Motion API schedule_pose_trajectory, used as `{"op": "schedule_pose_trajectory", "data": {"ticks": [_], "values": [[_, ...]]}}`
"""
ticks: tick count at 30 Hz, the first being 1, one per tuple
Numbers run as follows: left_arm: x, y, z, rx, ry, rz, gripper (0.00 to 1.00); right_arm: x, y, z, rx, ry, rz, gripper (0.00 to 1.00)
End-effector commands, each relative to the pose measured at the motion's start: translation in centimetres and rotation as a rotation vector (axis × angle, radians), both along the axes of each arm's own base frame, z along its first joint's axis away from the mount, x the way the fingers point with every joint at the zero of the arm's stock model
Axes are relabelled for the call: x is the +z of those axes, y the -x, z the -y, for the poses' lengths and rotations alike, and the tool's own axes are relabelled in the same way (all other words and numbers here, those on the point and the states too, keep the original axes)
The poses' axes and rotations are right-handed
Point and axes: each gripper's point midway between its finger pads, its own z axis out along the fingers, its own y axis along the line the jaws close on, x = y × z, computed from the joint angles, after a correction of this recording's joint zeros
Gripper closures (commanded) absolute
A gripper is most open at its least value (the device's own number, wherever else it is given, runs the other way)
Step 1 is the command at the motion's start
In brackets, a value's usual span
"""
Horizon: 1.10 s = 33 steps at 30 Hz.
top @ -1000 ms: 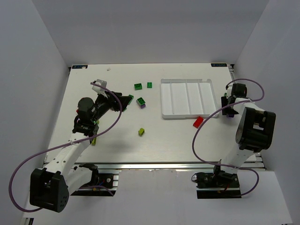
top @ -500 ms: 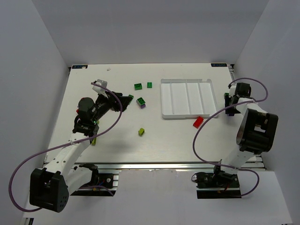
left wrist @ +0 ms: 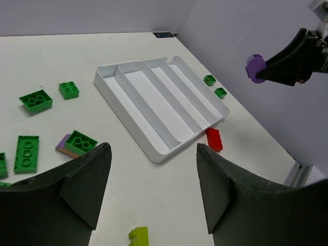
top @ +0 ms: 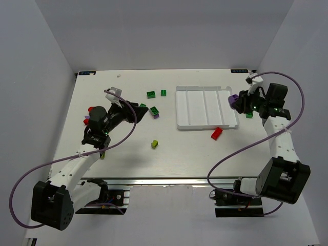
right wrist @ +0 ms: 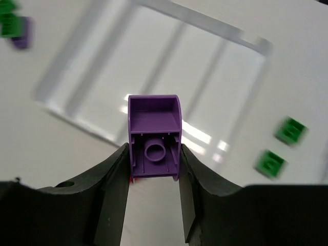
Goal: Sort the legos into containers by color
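Right end effector (top: 237,100) has raised a purple lego (right wrist: 154,128) beside the tray (top: 197,110).

Purple lego (right wrist: 154,136) aloft by white tray (top: 177,108), other legos (top: 151,95) scattered

You have the tray (top: 178,108) on the right half of the table (top: 133,159), toward the far side, its four compartments side by side. Your right hand (top: 241,102) grips the held brick (top: 234,99) above the tray's right edge. The corner brick (top: 217,133) lies just beside the tray's near right corner. Two side bricks (left wrist: 209,80) lie right of the tray. Left of it, the far bricks (top: 151,95) sit furthest back. The stacked bricks (top: 154,111), one on another, lie nearer, just right of your left hand (top: 137,108). The lone brick (top: 154,144) lies nearest you.
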Motion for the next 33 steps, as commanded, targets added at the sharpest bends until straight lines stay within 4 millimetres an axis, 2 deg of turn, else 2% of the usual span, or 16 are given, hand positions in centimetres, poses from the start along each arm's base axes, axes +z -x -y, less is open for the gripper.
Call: {"op": "schedule_pose_trajectory", "data": {"ticks": [1,3,4,6,7,9,12,14,16,17,21,27,28,29,31,33], "values": [[2.9,0.9,1.2,-0.041,0.021,0.061,0.24,3.4,3.9,-9.2,0.426,-0.239,0.021,1.0],[3.4,1.7,2.1,-0.074,0.02,0.076,0.24,4.6,5.0,-12.1,0.54,-0.304,0.014,1.0],[3.5,2.1,2.6,-0.091,0.018,0.08,0.24,4.8,5.8,-14.7,0.618,-0.312,0.002,1.0],[3.8,2.6,2.9,-0.097,0.002,0.096,0.24,4.5,6.0,-17.4,0.665,-0.296,-0.025,1.0],[3.9,2.8,3.0,-0.096,0.0,0.101,0.24,4.0,6.6,-19.4,0.705,-0.275,-0.044,1.0],[3.9,3.0,3.0,-0.092,-0.013,0.108,0.24,3.2,6.6,-21.5,0.729,-0.245,-0.078,1.0],[3.4,2.8,3.2,-0.082,-0.024,0.1,0.24,1.7,4.6,-22.1,0.659,-0.207,-0.101,1.0],[2.8,2.4,3.1,-0.068,-0.029,0.085,0.24,0.8,2.4,-22.6,0.606,-0.163,-0.091,1.0],[2.0,1.8,3.2,-0.055,-0.038,0.059,0.24,1.1,0.3,-22.9,0.555,-0.138,-0.069,1.0],[1.7,1.3,3.0,-0.031,-0.04,0.045,0.24,0.2,-0.7,-23.2,0.536,-0.131,-0.086,1.0],[1.1,-0.5,2.8,0.04,-0.013,-0.035,0.28,-0.2,-3.9,-24.7,0.489,-0.086,-0.075,1.0],[-0.7,-3.1,3.1,0.086,-0.059,-0.136,0.3,-1.1,-10.4,-25.7,0.387,-0.03,-0.059,0.99],[-1.4,-3.4,3.0,0.094,-0.07,-0.148,0.3,-2.9,-11.3,-25.7,0.365,-0.012,-0.087,0.98],[-1.8,-3.5,2.9,0.103,-0.081,-0.15,0.29,-2.2,-12.3,-25.9,0.351,-0.013,-0.065,0.98],[-2.7,-3.7,2.8,0.109,-0.101,-0.165,0.29,-3.8,-13.6,-25.6,0.313,0.009,-0.076,0.96],[-3.7,-3.4,2.8,0.103,-0.11,-0.178,0.28,-4.2,-14.1,-25.7,0.308,0.013,-0.072,0.95]]}}
